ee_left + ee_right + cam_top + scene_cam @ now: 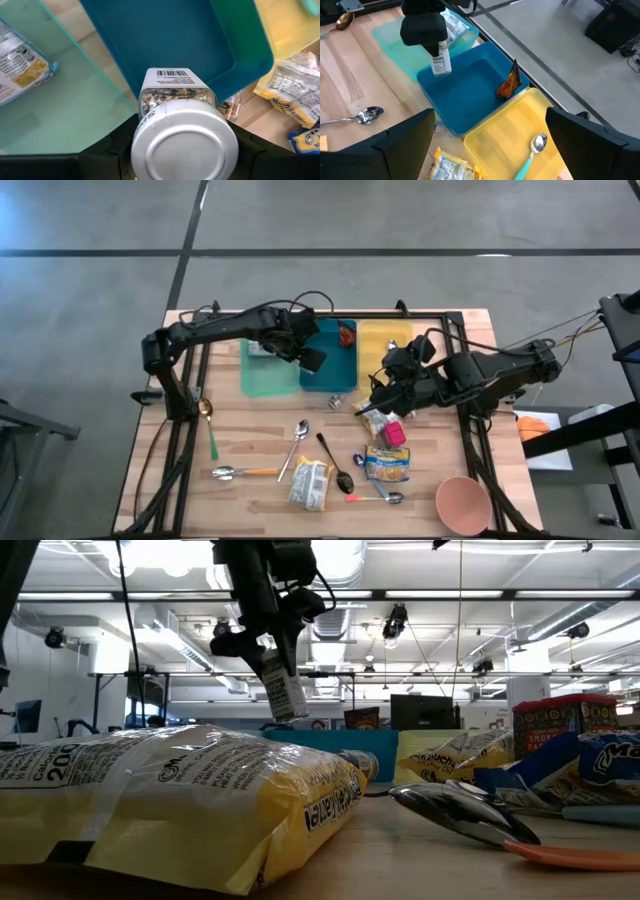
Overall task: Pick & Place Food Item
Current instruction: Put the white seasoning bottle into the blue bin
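1. The left gripper (310, 358) hangs above the blue bin (335, 375), its fingers clamped on the silver cap end of a seasoning jar (440, 62). The jar's long axis runs nearly upright, label end down, tilted slightly as the low view shows.

2. The jar sits in the air over the near-left part of the blue bin, clear of its floor. The bin lies straight below the jar, so the coming move, judging by the task, is a short descent and release.

3. The right gripper (378, 398) waits with fingers wide apart and empty over a snack packet (372, 420) on the table, just in front of the yellow bin (510, 135). The left arm is the nearer to the drop spot and already carries the load.

4. The left wrist view shows the jar's barcode (171, 74) and seeded contents, with blue bin floor beyond and the green bin (55, 115) alongside.

5. The right wrist view shows the gap between jar and bin floor, plus an orange wrapper (508, 85) at the bin's far wall and a teal-handled spoon (534, 149) in the yellow bin.

6. The low view confirms the jar (283, 690) is well above table height, behind a yellow noodle packet (190, 800).
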`<action>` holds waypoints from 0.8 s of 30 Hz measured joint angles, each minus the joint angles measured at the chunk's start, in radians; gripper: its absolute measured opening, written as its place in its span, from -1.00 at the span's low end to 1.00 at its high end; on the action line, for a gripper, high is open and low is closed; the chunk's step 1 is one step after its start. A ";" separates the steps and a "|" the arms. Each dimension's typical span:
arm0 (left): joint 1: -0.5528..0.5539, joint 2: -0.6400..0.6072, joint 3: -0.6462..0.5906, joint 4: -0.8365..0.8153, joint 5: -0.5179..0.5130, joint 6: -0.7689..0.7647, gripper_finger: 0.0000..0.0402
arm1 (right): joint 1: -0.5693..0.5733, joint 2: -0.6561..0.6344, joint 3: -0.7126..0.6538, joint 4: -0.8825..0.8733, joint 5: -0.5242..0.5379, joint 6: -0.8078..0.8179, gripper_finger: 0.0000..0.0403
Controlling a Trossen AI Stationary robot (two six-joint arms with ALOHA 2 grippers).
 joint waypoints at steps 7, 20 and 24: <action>-0.013 0.007 0.000 0.021 -0.017 -0.016 -0.01 | 0.000 -0.001 0.000 0.001 -0.001 0.002 0.88; -0.030 0.104 0.000 0.034 0.009 -0.010 -0.01 | 0.000 -0.001 0.000 0.009 -0.001 0.024 0.88; -0.031 0.132 0.000 0.031 0.022 0.000 -0.01 | 0.000 -0.001 -0.001 0.009 -0.002 0.028 0.88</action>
